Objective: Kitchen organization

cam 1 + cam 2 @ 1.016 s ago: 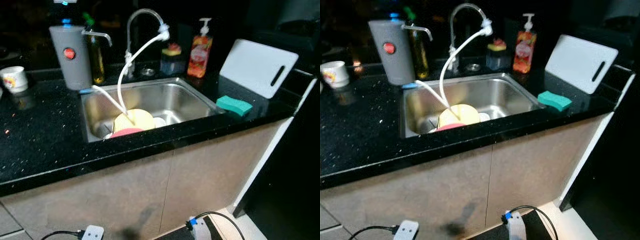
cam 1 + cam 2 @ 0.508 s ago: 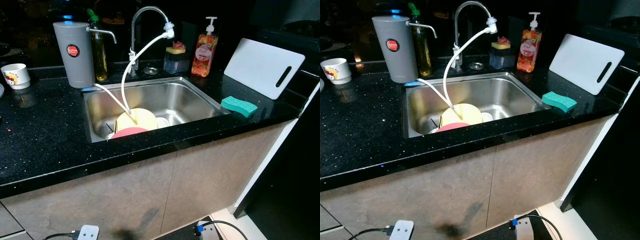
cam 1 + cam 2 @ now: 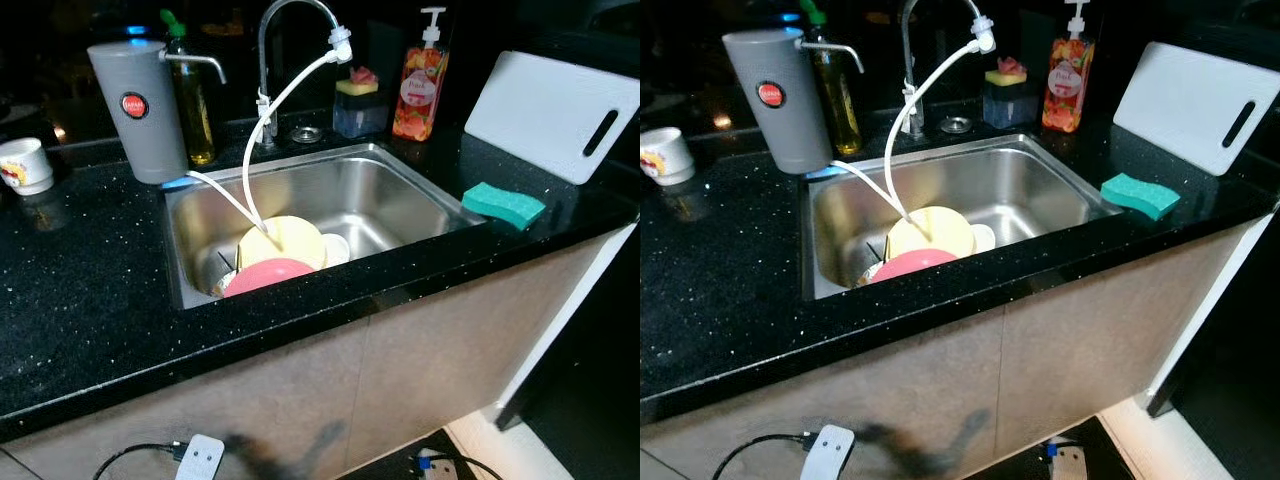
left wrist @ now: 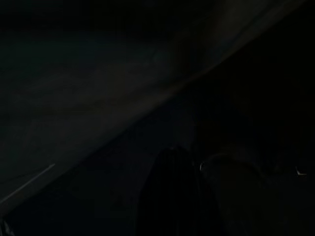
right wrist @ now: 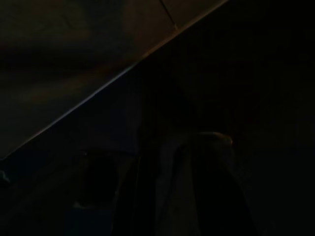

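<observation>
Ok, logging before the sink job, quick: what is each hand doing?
Left hand: cannot be told, wrist view too dark.
Right hand: cannot be told, same.

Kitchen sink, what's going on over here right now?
Nothing is being handled at the moment. The robot faces the steel sink, where a yellow plate and a pink plate sit with a white hose from the faucet hanging in. A green sponge and a white cutting board rest on the black counter to the right. Both wrist views are too dark to read.

Yellow plate (image 3: 283, 243), pink plate (image 3: 268, 275), green sponge (image 3: 503, 205), speckled black counter (image 3: 80, 290).
</observation>
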`<state>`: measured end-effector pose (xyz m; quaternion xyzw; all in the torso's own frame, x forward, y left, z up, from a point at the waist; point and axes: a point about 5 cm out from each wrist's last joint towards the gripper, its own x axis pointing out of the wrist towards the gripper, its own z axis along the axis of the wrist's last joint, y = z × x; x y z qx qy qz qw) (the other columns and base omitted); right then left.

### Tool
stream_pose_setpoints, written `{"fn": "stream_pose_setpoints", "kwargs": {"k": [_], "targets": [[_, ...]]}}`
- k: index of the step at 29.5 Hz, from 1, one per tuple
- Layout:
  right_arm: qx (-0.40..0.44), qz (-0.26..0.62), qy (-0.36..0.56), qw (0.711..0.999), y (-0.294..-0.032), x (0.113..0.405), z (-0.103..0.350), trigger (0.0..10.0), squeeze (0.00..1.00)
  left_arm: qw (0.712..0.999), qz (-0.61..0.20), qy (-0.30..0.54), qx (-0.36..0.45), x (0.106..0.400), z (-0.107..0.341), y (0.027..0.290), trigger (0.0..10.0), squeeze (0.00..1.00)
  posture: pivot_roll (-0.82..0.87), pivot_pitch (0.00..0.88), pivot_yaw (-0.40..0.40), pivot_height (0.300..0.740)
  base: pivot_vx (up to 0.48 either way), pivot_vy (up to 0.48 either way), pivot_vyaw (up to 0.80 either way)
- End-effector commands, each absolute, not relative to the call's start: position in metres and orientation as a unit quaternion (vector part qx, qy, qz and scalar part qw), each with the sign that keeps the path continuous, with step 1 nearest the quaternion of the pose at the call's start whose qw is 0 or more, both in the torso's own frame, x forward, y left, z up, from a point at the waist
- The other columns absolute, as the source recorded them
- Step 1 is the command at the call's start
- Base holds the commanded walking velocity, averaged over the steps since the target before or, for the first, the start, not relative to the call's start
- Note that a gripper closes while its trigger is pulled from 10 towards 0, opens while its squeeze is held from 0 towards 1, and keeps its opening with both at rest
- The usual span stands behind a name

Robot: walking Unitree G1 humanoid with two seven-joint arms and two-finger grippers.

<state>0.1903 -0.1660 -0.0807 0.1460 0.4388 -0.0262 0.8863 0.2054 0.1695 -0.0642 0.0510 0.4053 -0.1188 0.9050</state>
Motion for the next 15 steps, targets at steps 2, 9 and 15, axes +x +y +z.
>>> {"fn": "stream_pose_setpoints", "kwargs": {"k": [2,9,15], "targets": [[0.146,-0.028,0.450,0.880,-0.163,0.182,-0.085,10.0,0.00,0.904,-0.106,0.414,0.024,0.201,-0.068,0.169,10.0,0.00,0.06,0.051,0.064,0.740,0.000,0.000,0.00],[0.111,-0.001,0.460,0.881,-0.165,0.185,-0.084,10.0,0.00,0.898,-0.068,0.434,-0.014,0.191,-0.075,0.170,10.0,0.00,0.02,0.040,0.059,0.740,0.000,0.000,0.00],[0.072,0.039,0.448,0.890,-0.163,0.198,-0.077,10.0,0.00,0.887,-0.055,0.458,-0.022,0.185,-0.081,0.172,10.0,0.00,-0.01,0.023,0.037,0.740,0.000,0.000,0.00]]}}
